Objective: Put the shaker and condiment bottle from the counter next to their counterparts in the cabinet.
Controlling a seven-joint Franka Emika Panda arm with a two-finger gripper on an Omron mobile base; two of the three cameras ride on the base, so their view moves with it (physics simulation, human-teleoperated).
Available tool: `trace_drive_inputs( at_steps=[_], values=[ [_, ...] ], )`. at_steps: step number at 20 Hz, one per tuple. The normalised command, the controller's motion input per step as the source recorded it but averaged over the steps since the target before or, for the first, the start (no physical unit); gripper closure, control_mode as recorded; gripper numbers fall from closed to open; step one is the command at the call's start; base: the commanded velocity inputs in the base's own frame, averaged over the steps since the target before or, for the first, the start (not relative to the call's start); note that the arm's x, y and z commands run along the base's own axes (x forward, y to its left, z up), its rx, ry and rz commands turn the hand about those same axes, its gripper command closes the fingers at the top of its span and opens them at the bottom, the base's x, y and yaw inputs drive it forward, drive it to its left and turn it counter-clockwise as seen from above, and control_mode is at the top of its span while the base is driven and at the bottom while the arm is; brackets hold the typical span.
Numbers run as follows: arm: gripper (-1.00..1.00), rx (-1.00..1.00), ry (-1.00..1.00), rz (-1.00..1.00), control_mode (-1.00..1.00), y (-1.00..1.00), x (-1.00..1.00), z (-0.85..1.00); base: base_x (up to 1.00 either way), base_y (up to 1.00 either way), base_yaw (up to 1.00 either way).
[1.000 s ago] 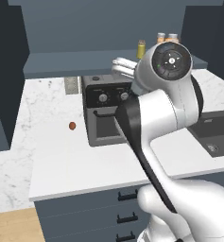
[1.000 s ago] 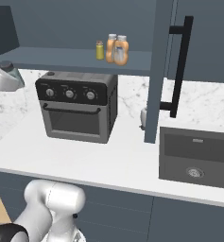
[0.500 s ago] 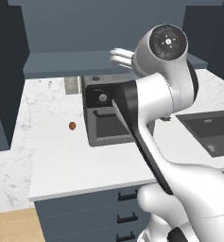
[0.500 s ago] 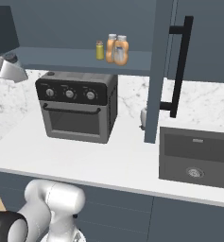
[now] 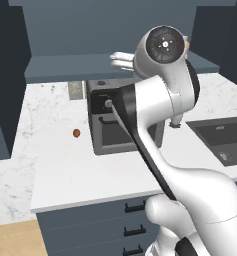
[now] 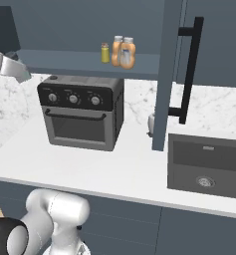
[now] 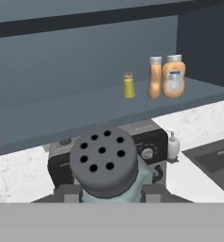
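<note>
Shaker on its way up to the shelf.
The hand (image 7: 108,198) is clamped on the shaker (image 7: 106,168), up off the worktop. Next, I think, it must go across beside the yellow-green shaker (image 7: 128,85) in the cabinet (image 7: 61,111).

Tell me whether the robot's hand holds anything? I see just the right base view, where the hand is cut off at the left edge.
Observer: Yes. In the hand view the hand is shut on a blue-grey shaker.
Visitor: Does anything lie on the counter past the oven?
Observer: In the left base view a small reddish-brown thing lies on the counter, apart from the toaster oven, on its side away from the sink.
</note>
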Motion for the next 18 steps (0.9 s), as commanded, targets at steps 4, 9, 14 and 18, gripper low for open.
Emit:
trace_drive_inputs(
  at_steps=[4,9,14,18],
  values=[
    [1.0,-0.01,0.0,0.04,-1.0,0.0,0.68,0.03,0.0,0.0,0.0],
    [1.0,0.0,-0.01,0.02,-1.0,-0.01,0.79,0.01,0.0,0.0,0.0],
    [1.0,0.0,0.0,0.0,-1.0,0.0,0.65,-0.01,0.0,0.0,0.0],
    [1.0,0.0,0.0,0.0,-1.0,0.0,0.45,-0.13,0.0,0.0,0.0]
  ],
)
